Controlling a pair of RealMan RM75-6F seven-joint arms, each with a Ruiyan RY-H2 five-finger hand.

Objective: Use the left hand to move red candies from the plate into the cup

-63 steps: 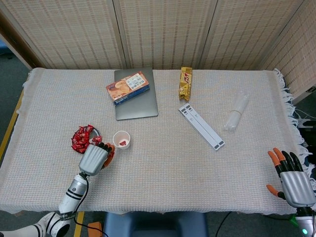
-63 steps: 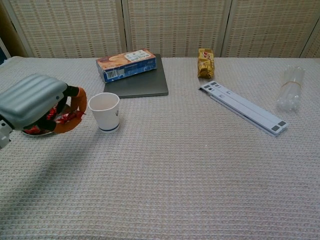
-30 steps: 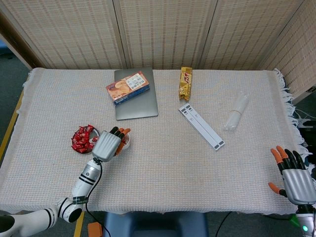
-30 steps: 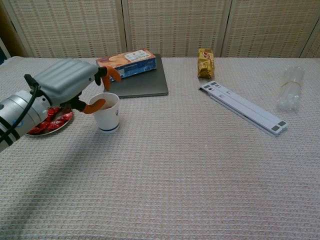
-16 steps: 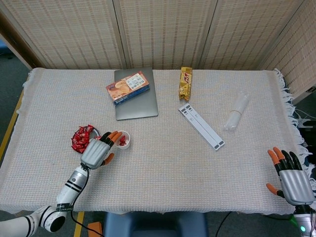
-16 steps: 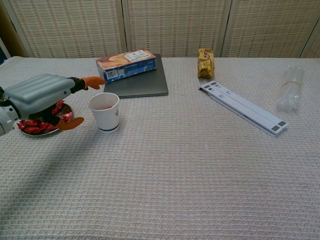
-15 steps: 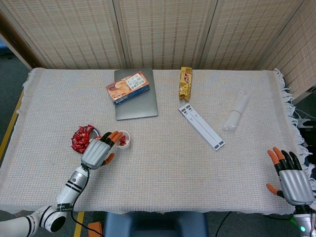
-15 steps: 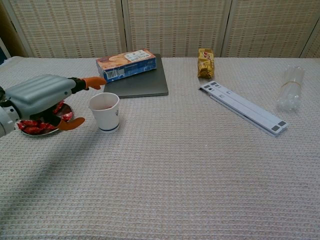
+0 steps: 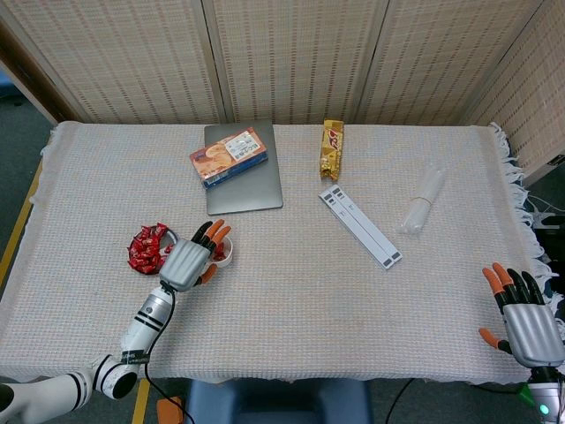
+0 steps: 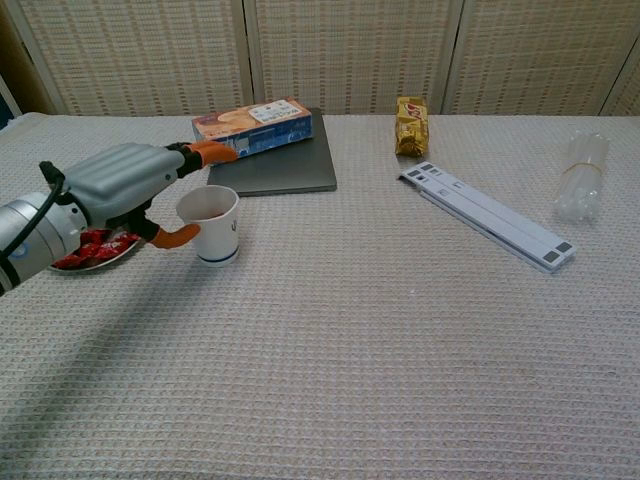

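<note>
A small plate (image 10: 108,259) heaped with red candies (image 9: 145,247) sits near the table's front left. Just right of it stands a white paper cup (image 10: 212,224), upright, with red candy visible inside (image 9: 219,254). My left hand (image 9: 187,261) hovers between plate and cup, its fingers stretched out over the cup's rim. In the chest view the left hand (image 10: 128,184) holds nothing, and its thumb curves in close against the cup's left side. My right hand (image 9: 523,316) hangs at the table's front right corner with fingers spread and empty.
A biscuit box (image 9: 229,156) lies on a grey laptop-like slab (image 9: 248,187) at the back. A yellow snack pack (image 9: 331,148), a long white bar (image 9: 359,226) and a clear plastic roll (image 9: 423,201) lie to the right.
My left hand carried from the plate to the cup, drew back half a second ago, and has now moved forward and right to the cup again. The right hand has barely shifted.
</note>
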